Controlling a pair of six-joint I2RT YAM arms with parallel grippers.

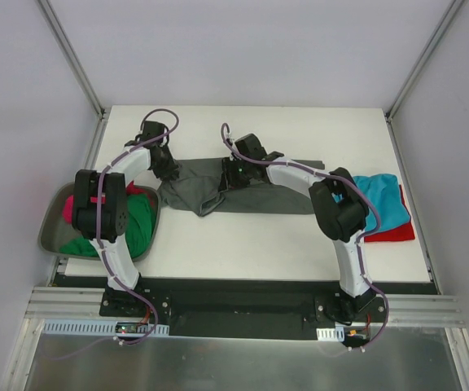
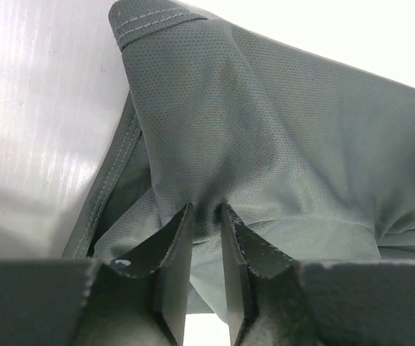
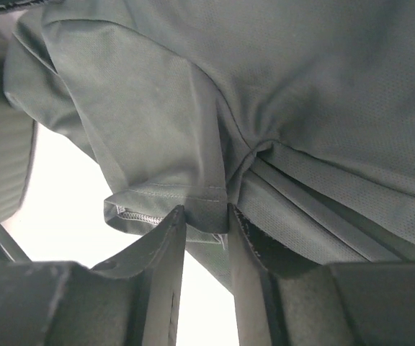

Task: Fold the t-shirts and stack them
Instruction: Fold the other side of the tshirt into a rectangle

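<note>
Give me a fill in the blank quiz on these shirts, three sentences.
1. The left gripper and right gripper both pinch one soft cotton t-shirt, coloured ____.
2. The teal cotton t-shirt lies on a folded t-shirt coloured ____.
3. The dull grey-green shallow tray holds a magenta pink t-shirt and a ____ one.
Missing words: dark grey; red; green.

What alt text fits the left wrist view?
The left gripper pinches a fold of the dark grey t-shirt, jaws nearly closed on the cloth. The shirt's stitched hem shows at top left, with the white table beside it.
</note>
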